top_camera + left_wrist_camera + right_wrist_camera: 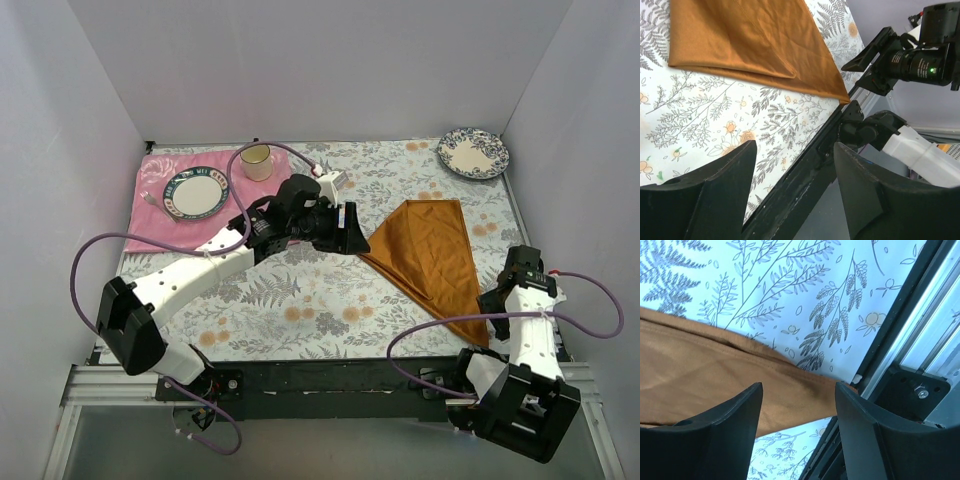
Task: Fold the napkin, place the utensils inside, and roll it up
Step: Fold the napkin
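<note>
The rust-orange napkin (430,260) lies folded into a triangle on the right half of the table, its near corner at the front edge. In the left wrist view the napkin (750,40) lies beyond the fingertips. My left gripper (355,228) hovers just left of it, open and empty (795,165). My right gripper (497,300) is over the near corner, open. Below and between its fingers lies the napkin's tip (715,375), not pinched (797,405). A small white piece (335,181) pokes out behind the left wrist; whether it is one of the utensils I cannot tell.
A pink placemat (150,225) at the back left carries a plate (195,192), with a cup (256,160) at its far right edge. A patterned plate (473,152) stands at the back right. White walls enclose three sides. The black frame rail (805,180) runs along the table's near edge.
</note>
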`<state>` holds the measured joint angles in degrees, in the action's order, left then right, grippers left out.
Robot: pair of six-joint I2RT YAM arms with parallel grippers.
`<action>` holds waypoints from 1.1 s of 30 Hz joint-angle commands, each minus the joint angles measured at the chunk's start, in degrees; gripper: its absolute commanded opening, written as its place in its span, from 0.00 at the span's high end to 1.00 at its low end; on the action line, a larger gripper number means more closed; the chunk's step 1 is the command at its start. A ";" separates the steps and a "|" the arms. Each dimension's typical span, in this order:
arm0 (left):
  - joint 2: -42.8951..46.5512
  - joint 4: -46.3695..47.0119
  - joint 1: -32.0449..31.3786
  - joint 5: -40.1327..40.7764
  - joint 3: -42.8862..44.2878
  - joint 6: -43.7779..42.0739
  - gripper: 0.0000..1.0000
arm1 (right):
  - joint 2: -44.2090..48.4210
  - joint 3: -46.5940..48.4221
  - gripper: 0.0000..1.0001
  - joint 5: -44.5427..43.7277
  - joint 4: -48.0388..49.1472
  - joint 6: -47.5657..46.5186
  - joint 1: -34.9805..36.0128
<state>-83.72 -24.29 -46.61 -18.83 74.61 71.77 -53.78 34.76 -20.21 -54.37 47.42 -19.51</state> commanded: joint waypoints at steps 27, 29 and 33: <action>-11.91 5.05 0.38 1.42 -0.16 4.96 0.42 | -26.45 14.09 0.65 13.71 31.95 -25.27 22.48; -11.55 4.96 0.55 2.30 -0.60 4.35 0.42 | -29.43 16.98 0.66 10.90 33.18 -25.53 26.25; -11.64 4.34 1.34 2.04 -0.25 3.38 0.42 | -36.56 22.70 0.73 9.93 32.05 -24.75 29.17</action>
<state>-99.15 -19.31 -46.19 -18.17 74.39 76.82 -85.62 50.76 -7.94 -24.64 22.81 6.87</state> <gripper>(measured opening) 0.579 0.292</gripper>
